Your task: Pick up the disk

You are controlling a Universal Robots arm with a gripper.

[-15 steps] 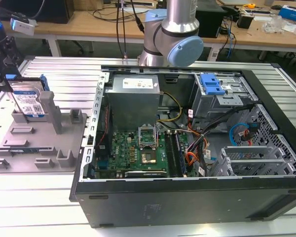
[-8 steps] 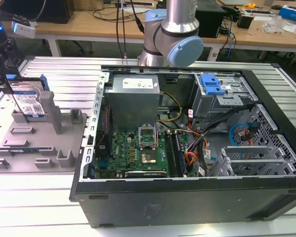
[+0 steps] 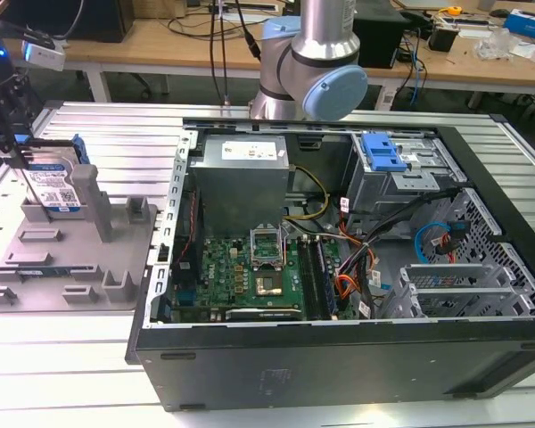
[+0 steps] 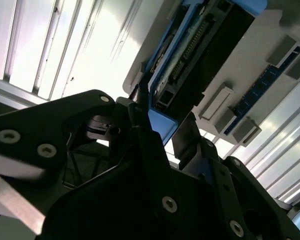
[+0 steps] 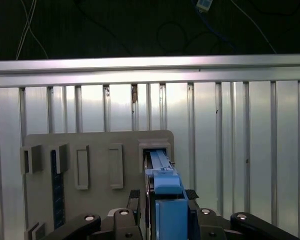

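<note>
the hand (image 5: 162, 195) sits astride the top edge of the disk (image 3: 53, 189), though i cannot tell whether it has clamped on it or merely brackets it. the disk stands on edge straight beneath the hand in a slot of the grey holder (image 3: 71, 267), which lies flat on the ribbed counter (image 5: 240, 150) below and around the hand, with the open case (image 3: 339, 267) well off to one side. i judge this the grasping step, the lift not yet made; freeing the disk would call for a firm hold and a straight pull along the slot, lest the blue rails bind.
</note>
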